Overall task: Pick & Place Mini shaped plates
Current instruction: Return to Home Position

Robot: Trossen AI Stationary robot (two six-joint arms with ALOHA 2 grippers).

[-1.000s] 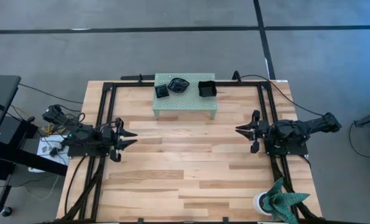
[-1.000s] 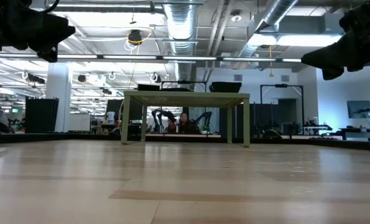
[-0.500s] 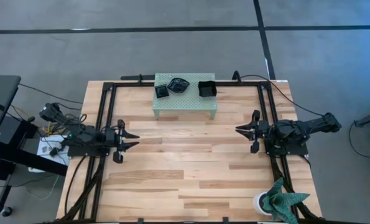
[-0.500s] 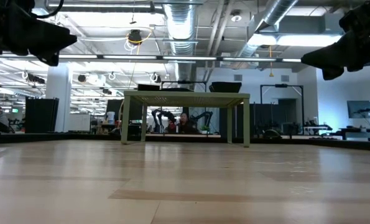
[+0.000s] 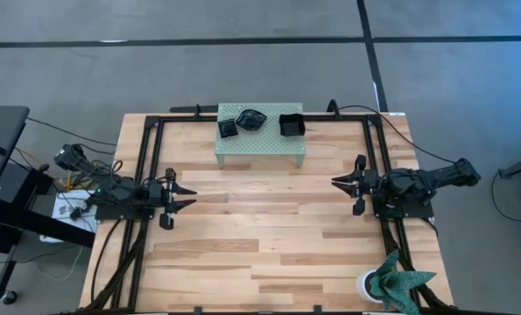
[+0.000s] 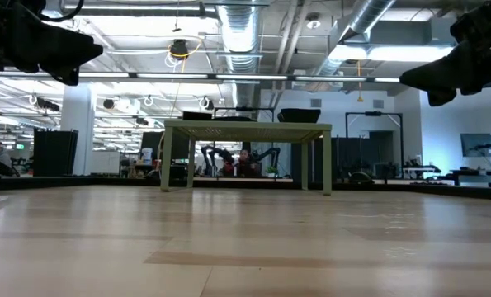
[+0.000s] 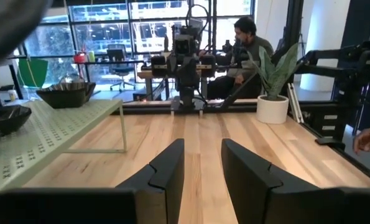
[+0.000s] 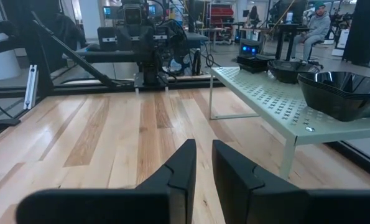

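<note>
Three small glossy black plates sit on top of the pale green perforated stand (image 5: pixel 260 147) at the table's far edge: a square one (image 5: pixel 228 128), a wavy-edged one (image 5: pixel 252 119) and a deeper square one (image 5: pixel 292 124). In the low view they show as dark shapes on the stand top (image 6: pixel 299 115). My left gripper (image 5: pixel 192 197) hovers open over the table's left side, pointing right. My right gripper (image 5: pixel 334 183) hovers over the right side, pointing left, with only a narrow gap between its fingers (image 8: pixel 203 163). Both are well short of the stand. Other plates are out of view.
A black rail frame (image 5: pixel 146 166) runs around the tabletop. A potted plant (image 5: pixel 391 284) stands at the near right corner. Bare wood lies between the two grippers and in front of the stand. A person (image 7: pixel 253 37) sits beyond the table.
My left gripper has sunk a little and edged slightly toward the table's right; its fingers stay open. The plates and the right arm have kept still.
</note>
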